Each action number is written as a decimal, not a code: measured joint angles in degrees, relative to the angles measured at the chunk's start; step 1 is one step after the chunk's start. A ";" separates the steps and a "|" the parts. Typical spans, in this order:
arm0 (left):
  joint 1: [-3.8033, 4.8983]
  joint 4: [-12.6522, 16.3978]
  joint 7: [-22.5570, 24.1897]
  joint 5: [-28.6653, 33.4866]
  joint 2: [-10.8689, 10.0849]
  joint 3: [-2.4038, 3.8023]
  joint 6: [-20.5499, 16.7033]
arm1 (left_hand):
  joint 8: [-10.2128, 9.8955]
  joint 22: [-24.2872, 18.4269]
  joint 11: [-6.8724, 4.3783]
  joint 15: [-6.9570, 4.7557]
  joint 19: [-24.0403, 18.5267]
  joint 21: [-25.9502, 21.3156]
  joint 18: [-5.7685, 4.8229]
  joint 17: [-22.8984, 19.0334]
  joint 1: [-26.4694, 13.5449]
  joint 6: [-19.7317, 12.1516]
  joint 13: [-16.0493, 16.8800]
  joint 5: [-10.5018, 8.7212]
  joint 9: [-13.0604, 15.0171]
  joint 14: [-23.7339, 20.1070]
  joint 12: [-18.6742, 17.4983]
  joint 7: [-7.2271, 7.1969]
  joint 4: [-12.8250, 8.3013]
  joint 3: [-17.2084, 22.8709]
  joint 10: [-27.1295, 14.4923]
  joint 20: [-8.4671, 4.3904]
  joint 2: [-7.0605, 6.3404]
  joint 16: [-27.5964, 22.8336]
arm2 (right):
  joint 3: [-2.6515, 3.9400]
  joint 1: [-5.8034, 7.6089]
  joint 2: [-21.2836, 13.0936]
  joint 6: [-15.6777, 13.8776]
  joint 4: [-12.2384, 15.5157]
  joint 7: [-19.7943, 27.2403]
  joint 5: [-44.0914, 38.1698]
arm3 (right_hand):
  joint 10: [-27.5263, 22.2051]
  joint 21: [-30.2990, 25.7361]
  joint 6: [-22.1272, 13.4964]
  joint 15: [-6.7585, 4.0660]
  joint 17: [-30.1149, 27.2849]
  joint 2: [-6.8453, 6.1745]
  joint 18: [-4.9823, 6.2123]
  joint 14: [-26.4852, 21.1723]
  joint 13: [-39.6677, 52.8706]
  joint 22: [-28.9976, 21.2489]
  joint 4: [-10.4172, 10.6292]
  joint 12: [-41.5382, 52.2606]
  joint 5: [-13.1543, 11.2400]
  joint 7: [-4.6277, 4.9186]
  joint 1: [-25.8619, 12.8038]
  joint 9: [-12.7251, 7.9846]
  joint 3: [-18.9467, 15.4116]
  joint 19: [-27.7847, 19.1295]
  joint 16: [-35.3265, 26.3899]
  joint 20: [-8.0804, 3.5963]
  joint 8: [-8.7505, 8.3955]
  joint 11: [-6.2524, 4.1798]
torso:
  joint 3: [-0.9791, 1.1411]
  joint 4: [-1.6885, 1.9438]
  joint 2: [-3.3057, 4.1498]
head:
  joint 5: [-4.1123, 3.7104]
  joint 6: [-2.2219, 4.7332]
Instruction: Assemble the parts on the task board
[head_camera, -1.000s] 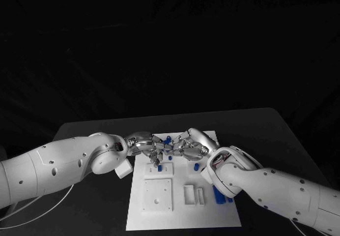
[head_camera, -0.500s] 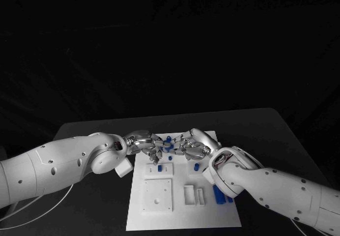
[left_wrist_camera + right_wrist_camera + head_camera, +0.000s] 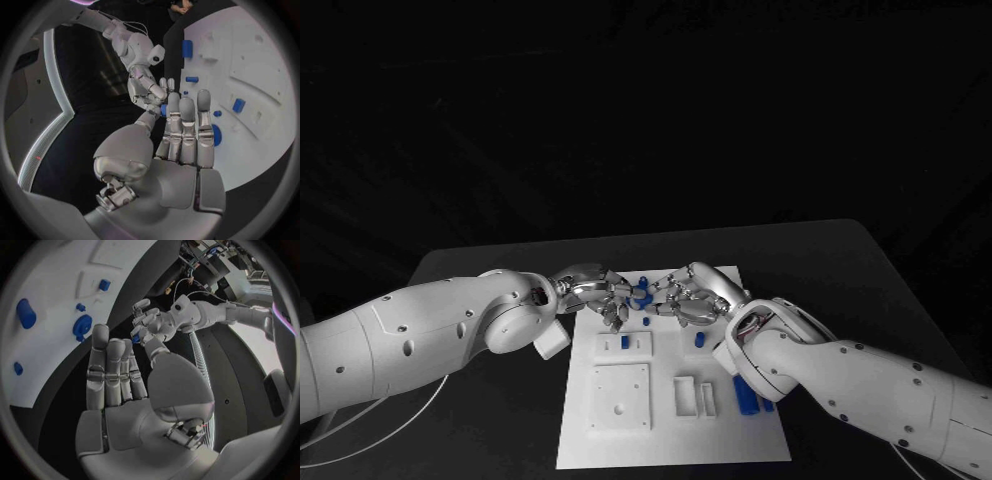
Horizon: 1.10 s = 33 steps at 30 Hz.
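Both hands meet fingertip to fingertip over the task board (image 3: 672, 440) at its 12 o'clock end, left hand (image 3: 600, 296) and right hand around a small blue part (image 3: 640, 294), which of them grips it unclear, likely passing it or aligning it for insertion.

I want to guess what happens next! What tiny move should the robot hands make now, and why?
Probably ease the small blue part down toward the task board. The left robot hand and right robot hand meet fingertip to fingertip around it above the board; which grips it is unclear.
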 measured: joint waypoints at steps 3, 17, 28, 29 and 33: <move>0.00 -0.02 0.01 -0.03 0.01 0.00 0.00 | 0.00 0.00 0.00 0.00 0.00 0.00 0.00 0.00 -0.18 0.00 -0.04 0.00 0.00 0.00 0.00 0.00 -0.15 0.16 0.00 0.00 -0.18 0.00 | 0.00 -0.04 0.06 0.33 -0.02 0.13 0.14 | 0.00 0.00 0.00 0.00 0.00 -0.01 0.00 0.00 -0.08 0.15 -0.10 0.19 0.23 0.00 -0.01 0.00 0.10 0.00 0.00 0.00 0.00 0.00 | -0.01 0.00 0.00 | -0.01 0.00; -0.05 -0.14 0.06 -0.16 0.06 -0.06 0.12 | -0.23 -0.01 0.12 0.00 -0.21 0.22 0.00 0.00 -0.43 0.29 -0.05 -0.13 0.05 0.00 0.00 0.13 -0.71 0.72 0.11 -0.21 -0.43 0.00 | 0.06 -0.39 0.31 1.89 -0.33 0.79 0.85 | 0.00 0.00 0.43 0.00 -0.13 -0.01 -0.01 0.00 -0.43 1.12 -1.43 0.56 0.88 -0.42 -0.01 -0.15 1.44 0.00 0.45 0.00 -0.03 0.01 | -0.01 0.00 0.00 | -0.01 -0.14; -0.05 -0.27 0.06 -0.49 0.10 -0.06 0.23 | -0.33 -0.02 0.21 -0.19 -0.20 0.64 0.00 0.00 -0.41 0.42 -0.05 -0.30 0.06 -0.21 0.00 0.18 -0.78 0.78 0.21 -0.21 -0.41 0.00 | 0.07 -0.69 -0.02 1.83 -0.25 1.66 1.24 | 0.03 0.00 3.45 -0.21 -0.09 0.32 -0.02 0.22 -0.43 1.97 -2.31 0.84 2.38 -1.17 -0.33 -0.09 2.66 0.03 0.66 -0.04 -0.36 -0.43 | -0.01 -0.03 -0.01 | 0.04 -0.17; -0.05 -0.30 0.06 -0.54 0.11 -0.06 0.23 | -0.34 -0.02 0.21 -0.19 -0.20 0.66 0.00 0.00 -0.40 0.43 -0.05 -0.36 0.06 -0.21 0.00 0.17 -0.78 0.78 0.21 -0.20 -0.40 0.00 | 0.07 -0.71 -0.05 1.81 -0.22 1.73 1.29 | 0.12 0.00 3.56 -0.21 -0.06 0.32 -0.02 0.22 -0.43 2.06 -2.45 0.84 2.38 -1.28 -0.33 -0.08 2.81 0.14 0.66 -0.15 -0.36 -0.52 | 0.01 -0.03 -0.01 | 0.04 -0.17; -0.02 -0.47 0.01 -0.70 0.14 -0.03 0.20 | -0.42 -0.02 0.21 -0.19 -0.20 0.66 0.00 0.00 -0.10 0.50 -0.05 -0.44 0.05 -0.21 0.00 0.11 -0.80 0.80 0.21 -0.20 -0.56 0.00 | 0.05 -0.83 -0.25 1.67 0.04 1.90 1.49 | 0.13 0.00 4.78 -0.21 0.00 0.54 -0.02 0.22 -0.43 2.30 -2.52 1.07 2.38 -1.60 -0.56 -0.02 2.87 0.21 0.88 -0.22 -0.36 -0.52 | 0.03 -0.03 -0.01 | -0.01 -0.13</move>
